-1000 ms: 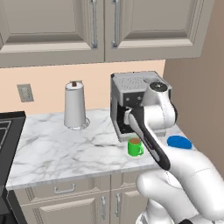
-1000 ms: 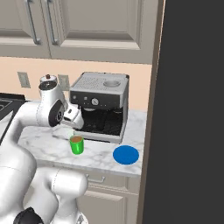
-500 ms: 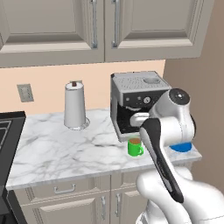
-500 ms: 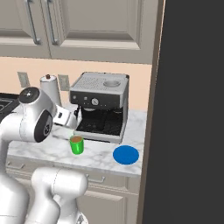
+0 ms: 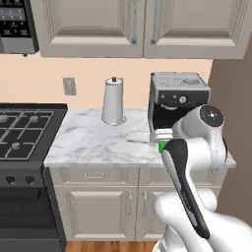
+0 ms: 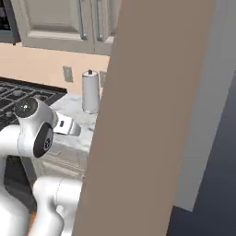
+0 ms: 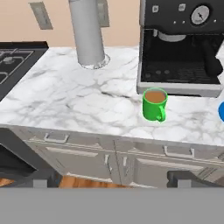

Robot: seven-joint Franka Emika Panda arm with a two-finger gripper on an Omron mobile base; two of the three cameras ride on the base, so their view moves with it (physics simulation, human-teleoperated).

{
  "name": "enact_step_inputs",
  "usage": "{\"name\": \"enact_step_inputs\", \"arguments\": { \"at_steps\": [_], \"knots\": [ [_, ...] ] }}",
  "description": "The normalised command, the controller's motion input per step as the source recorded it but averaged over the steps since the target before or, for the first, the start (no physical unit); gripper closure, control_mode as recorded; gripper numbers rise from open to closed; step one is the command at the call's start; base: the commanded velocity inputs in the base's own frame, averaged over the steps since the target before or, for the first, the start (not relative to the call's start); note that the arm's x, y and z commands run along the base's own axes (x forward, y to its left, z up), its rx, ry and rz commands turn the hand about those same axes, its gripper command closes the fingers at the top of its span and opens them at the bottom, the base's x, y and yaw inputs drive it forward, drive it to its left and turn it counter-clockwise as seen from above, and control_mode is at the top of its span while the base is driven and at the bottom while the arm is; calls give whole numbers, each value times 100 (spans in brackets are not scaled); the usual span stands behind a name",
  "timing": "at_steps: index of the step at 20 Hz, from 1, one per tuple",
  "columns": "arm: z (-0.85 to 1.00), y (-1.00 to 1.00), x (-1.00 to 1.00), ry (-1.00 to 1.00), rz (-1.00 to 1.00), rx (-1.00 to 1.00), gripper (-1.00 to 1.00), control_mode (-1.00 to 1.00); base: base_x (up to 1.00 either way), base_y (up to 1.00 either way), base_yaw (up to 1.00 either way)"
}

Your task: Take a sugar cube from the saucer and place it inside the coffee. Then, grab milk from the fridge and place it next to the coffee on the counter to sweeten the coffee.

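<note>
The coffee (image 7: 154,104), a green handled mug of brown liquid, stands on the white marble counter (image 7: 78,103) in front of the espresso machine. A sliver of the mug (image 5: 161,146) peeks out beside my arm in the left base view. The blue saucer (image 7: 221,111) just shows at the right edge of the hand view. My gripper (image 7: 113,179) hangs back from the counter's front edge, open, its dark fingertips (image 7: 37,179) wide apart with nothing between them. The sugar cube and the milk are out of view. I cannot tell whether the tall grey slab (image 6: 207,115) is the fridge.
A steel-and-black espresso machine (image 5: 178,101) stands at the back right of the counter. A white paper-towel roll (image 5: 113,101) stands left of it. A black gas stove (image 5: 24,125) adjoins the counter's left end. A tall brown panel (image 6: 147,115) rises close in front in the right base view.
Both base views have shifted: the base has drawn back from the counter and turned, so the stove and the brown panel come into view. The arm has pulled back with it, still open.
</note>
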Motion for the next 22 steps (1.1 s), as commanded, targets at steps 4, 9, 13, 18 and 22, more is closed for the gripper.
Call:
{"name": "enact_step_inputs", "arguments": {
  "at_steps": [4, 9, 13, 18, 22],
  "knots": [
    [0, 0, 0, 0, 0, 0, -100, 100, -71, 19, 90],
    [0, 0, 0, 0, 0, 0, -100, 100, -25, 15, 100],
    [0, 0, 0, 0, 0, 0, -100, 100, -18, 11, 100],
    [0, 0, 0, 0, 0, 0, -100, 100, -22, 13, 100],
    [0, 0, 0, 0, 0, 0, -100, 100, -13, 61, 94]
  ]
}}
